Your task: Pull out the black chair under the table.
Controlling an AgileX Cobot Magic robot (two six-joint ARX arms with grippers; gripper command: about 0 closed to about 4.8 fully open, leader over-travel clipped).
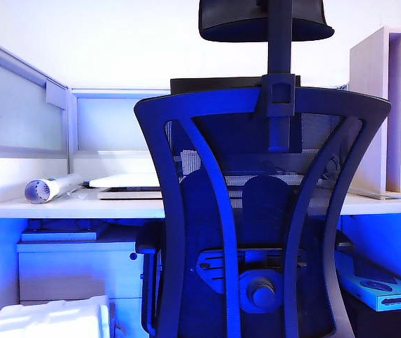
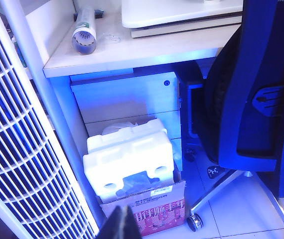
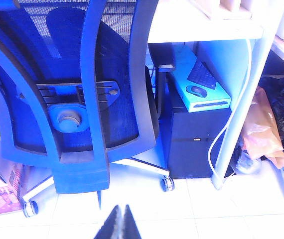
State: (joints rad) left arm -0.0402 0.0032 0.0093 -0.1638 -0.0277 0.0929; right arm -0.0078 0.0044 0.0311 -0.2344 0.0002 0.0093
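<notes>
The black chair (image 1: pixel 264 211) fills the middle of the exterior view, its mesh back facing me, headrest (image 1: pixel 264 20) on top and seat tucked under the table (image 1: pixel 67 208). Neither gripper shows in that view. In the left wrist view the left gripper (image 2: pixel 122 209) is shut and empty, low over a cardboard box, well clear of the chair (image 2: pixel 251 99) and the table (image 2: pixel 132 50). In the right wrist view the right gripper (image 3: pixel 121 207) is shut and empty above the tiled floor, behind the chair (image 3: pixel 82 89), apart from it.
A white drawer cabinet (image 2: pixel 127 94) stands under the table, with a foam block (image 2: pixel 129 159) in a cardboard box (image 2: pixel 152 204) before it. A white slatted grille (image 2: pixel 17 149) stands beside. A black computer tower (image 3: pixel 192 139), a cyan box (image 3: pixel 202 82) and bags (image 3: pixel 266 129) flank the chair's castors (image 3: pixel 167 183).
</notes>
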